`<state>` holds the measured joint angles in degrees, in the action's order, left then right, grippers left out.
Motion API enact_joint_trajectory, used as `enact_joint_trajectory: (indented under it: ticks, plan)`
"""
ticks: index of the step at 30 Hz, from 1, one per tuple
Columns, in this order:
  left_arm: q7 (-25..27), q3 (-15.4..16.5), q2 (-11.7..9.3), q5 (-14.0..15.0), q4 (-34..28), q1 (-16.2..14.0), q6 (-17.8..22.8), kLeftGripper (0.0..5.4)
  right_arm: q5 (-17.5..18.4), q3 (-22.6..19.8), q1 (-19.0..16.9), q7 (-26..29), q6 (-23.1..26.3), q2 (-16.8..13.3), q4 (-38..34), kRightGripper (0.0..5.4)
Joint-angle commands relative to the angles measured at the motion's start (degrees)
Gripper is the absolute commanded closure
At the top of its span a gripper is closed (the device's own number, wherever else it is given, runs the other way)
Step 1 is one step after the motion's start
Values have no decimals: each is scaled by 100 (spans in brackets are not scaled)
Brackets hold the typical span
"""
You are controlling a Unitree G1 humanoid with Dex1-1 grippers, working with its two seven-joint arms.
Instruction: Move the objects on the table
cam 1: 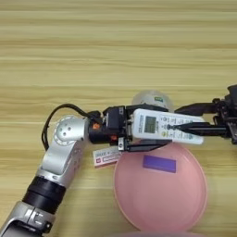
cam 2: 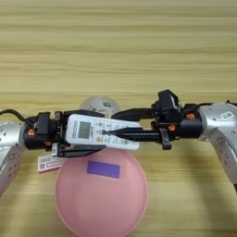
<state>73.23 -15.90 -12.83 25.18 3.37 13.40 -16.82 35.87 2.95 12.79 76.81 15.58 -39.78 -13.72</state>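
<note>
A white remote [cam 2: 99, 132] with a small screen hangs level over the far rim of a pink plate [cam 2: 69, 208]. My left gripper [cam 1: 139, 130] is shut on its screen end, one finger along the far edge and one under the near edge. My right gripper [cam 2: 111, 123] reaches in from the right and is shut on the button end, with one black finger [cam 2: 132, 135] across the remote's face and the other behind its far edge. A white-and-red packet [cam 1: 106, 156] lies flat on the table [cam 1: 115, 46], just left of the plate and under my left gripper.
A purple rectangular piece [cam 1: 159, 163] lies inside the pink plate. A clear round container [cam 2: 97, 105] stands just behind the remote, partly hidden by it. The left arm [cam 1: 60, 166] comes in from the bottom left, the right arm [cam 2: 217, 125] from the right edge.
</note>
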Motion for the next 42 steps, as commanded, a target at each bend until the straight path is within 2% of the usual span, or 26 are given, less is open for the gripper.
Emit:
enact_joint_trajectory:
  ticks: [1,14,20,21,26,32,35,42]
  plan:
    - [-71,82,50,40,-59,88,-112,258,-113,83,-5,6,8,-3,6,320]
    - [-71,114,66,4,14,85,-156,258,-109,5,43,-84,-77,97,98,159]
    - [-53,133,72,-10,99,87,-208,258,29,-307,261,-415,-147,342,201,89]
    - [-52,134,73,-13,116,88,-218,258,51,-361,291,-476,-159,381,212,63]
    - [-71,160,69,-47,224,108,-268,259,215,-812,458,-887,-263,657,391,3]
    - [-91,194,49,-107,365,130,-333,259,199,-1141,552,-1246,-448,846,613,0]
    - [-279,251,67,-272,562,201,-409,259,133,-1322,657,-1536,-596,966,856,0]
    - [-1326,571,247,-869,1592,693,-603,259,-235,-1401,731,-2009,-1150,1279,1624,0]
